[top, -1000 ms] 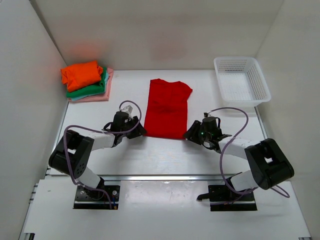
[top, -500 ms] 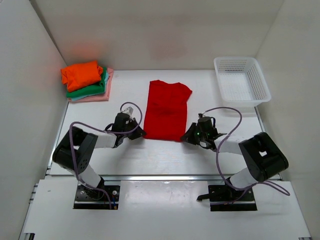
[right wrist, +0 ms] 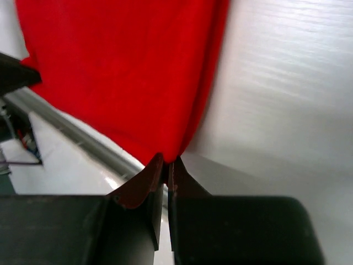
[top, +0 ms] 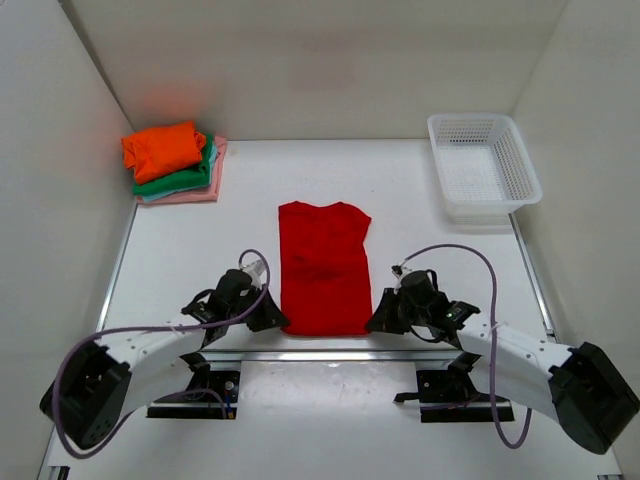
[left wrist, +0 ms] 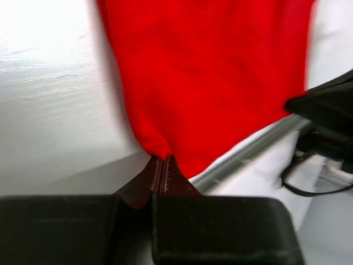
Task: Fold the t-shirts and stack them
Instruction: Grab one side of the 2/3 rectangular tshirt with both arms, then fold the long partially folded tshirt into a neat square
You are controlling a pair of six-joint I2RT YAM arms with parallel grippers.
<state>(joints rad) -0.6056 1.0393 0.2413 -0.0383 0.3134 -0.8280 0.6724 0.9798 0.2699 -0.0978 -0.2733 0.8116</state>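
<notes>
You've got both claws pinched shut on the red t-shirt [top: 322, 265]: left claw [top: 275, 322] at its near-left corner, right claw [top: 374, 322] at near-right; rest lies on surface [top: 200, 250].

I have both arms lying low, each sweeping in from its outer side toward the middle, with the forearms angled toward each other. My left gripper [top: 271, 321] has its jaws pressed together on the near left corner of the red t-shirt [top: 322, 265]. My right gripper [top: 376, 321] is pinched the same way on the near right corner. Both wrists sit close over the worktop's [top: 200, 250] near edge.
</notes>
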